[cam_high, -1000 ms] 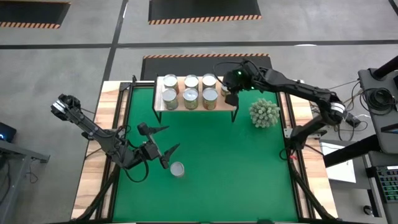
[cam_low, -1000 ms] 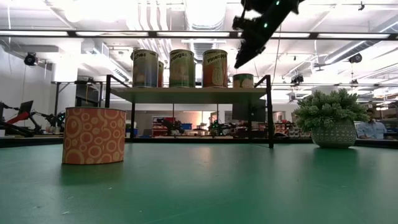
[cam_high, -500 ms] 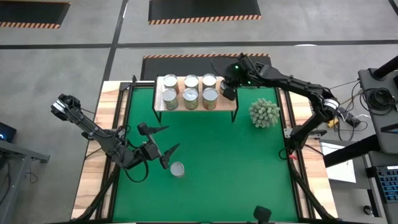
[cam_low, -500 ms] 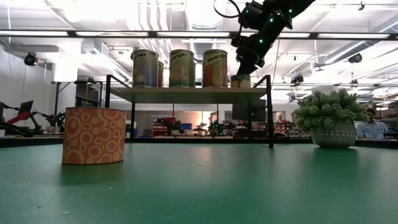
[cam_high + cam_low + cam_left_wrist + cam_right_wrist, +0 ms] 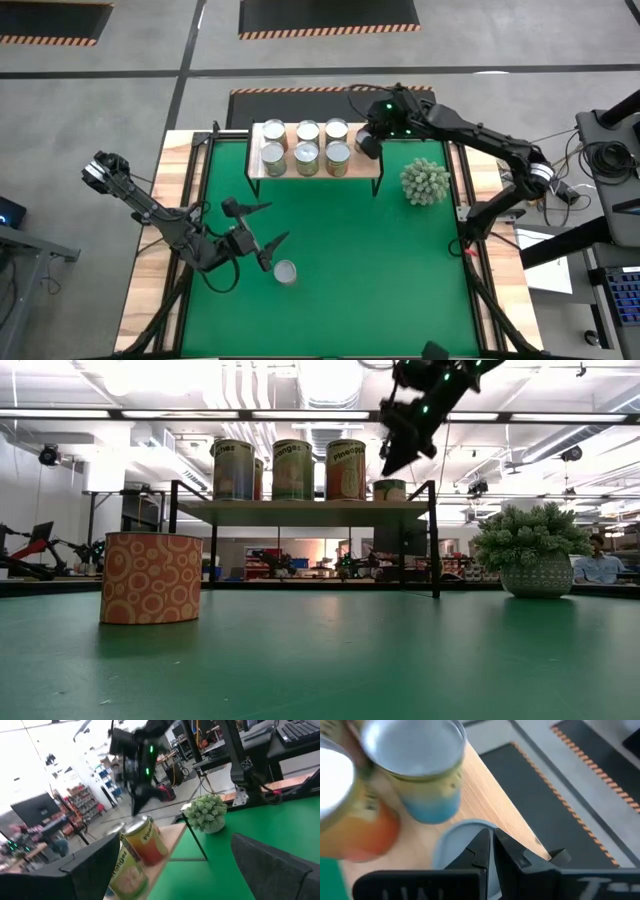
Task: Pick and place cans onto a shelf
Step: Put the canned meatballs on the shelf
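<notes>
The wooden shelf stands at the mat's far edge and bears several cans in two rows. A shorter can stands at its right end. My right gripper is shut and points slantwise down just above that can's lid; the low view shows a small gap below it. One orange-patterned can stands upright on the green mat. Left of and above this can, my left gripper hangs open and level with nothing between its fingers.
A spiky pale-green plant in a pot stands on the mat right of the shelf, close under my right arm. Bare mat stretches between the shelf and the near edge. The shelf's black legs rise at its corners.
My right gripper, shut throughout, has rolled about its own axis and shifted a little over the shelf's right end. It dipped to the short can's lid and has come up off it again. The can stands where it did.
</notes>
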`<action>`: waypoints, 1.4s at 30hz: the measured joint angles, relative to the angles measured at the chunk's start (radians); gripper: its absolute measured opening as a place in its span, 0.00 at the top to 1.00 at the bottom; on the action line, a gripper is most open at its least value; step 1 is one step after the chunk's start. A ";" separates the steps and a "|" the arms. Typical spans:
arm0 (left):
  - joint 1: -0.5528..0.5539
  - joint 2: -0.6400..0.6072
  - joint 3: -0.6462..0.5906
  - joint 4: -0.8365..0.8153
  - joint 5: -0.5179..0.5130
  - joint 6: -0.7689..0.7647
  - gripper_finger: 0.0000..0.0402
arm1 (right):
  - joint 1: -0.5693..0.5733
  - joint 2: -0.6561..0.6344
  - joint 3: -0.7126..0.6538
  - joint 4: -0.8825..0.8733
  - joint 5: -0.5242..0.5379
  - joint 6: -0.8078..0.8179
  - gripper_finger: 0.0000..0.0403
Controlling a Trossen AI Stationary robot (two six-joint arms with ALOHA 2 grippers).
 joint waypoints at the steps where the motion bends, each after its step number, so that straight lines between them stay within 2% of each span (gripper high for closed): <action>1: 0.000 0.000 0.000 -0.026 0.000 -0.039 0.10 | 0.006 -0.015 0.000 0.000 0.000 0.005 0.97; 3: 0.000 0.000 0.000 -0.121 0.001 -0.180 0.10 | 0.023 -0.050 0.000 -0.004 0.000 0.008 0.97; 6: 0.000 0.000 0.000 -0.351 0.029 -0.477 0.10 | 0.072 -0.113 -0.005 -0.010 -0.001 0.009 0.97; 8: 0.002 0.001 0.009 -0.519 0.133 -0.680 0.10 | 0.124 -0.157 -0.015 -0.010 -0.002 0.008 0.97; 10: 0.012 0.008 0.042 -0.660 0.281 -0.866 0.10 | 0.184 -0.195 -0.032 -0.002 -0.004 0.006 0.97; 13: 0.017 0.039 0.123 -0.850 0.515 -1.058 0.10 | 0.286 -0.243 -0.072 0.015 -0.001 0.006 0.97; 15: 0.016 0.083 0.197 -0.985 0.652 -1.143 0.11 | 0.353 -0.272 -0.098 0.021 -0.001 0.006 0.97; 19: -0.002 0.190 0.332 -1.217 0.841 -1.256 0.17 | 0.475 -0.311 -0.151 0.037 0.000 0.006 0.97; 22: -0.009 0.285 0.366 -1.233 1.001 -1.258 0.25 | 0.550 -0.322 -0.190 0.055 0.000 0.006 0.97; 25: -0.010 0.382 0.374 -1.214 1.069 -1.253 0.37 | 0.603 -0.331 -0.231 0.090 0.000 0.006 0.97; 28: -0.009 0.475 0.373 -1.210 1.054 -1.233 0.51 | 0.635 -0.334 -0.275 0.103 0.001 -0.008 0.97; 32: -0.010 0.565 0.373 -1.201 0.901 -1.218 0.70 | 0.653 -0.333 -0.337 0.115 0.000 -0.006 0.97; 37: 0.013 0.629 0.373 -1.198 0.761 -1.197 0.90 | 0.656 -0.333 -0.401 0.117 0.000 0.056 0.97; 40: 0.039 0.640 0.372 -1.170 0.608 -1.158 0.98 | 0.656 -0.333 -0.437 0.148 -0.008 0.078 0.97; 42: 0.065 0.639 0.372 -1.131 0.472 -1.119 0.99 | 0.656 -0.332 -0.471 0.186 -0.026 0.085 0.97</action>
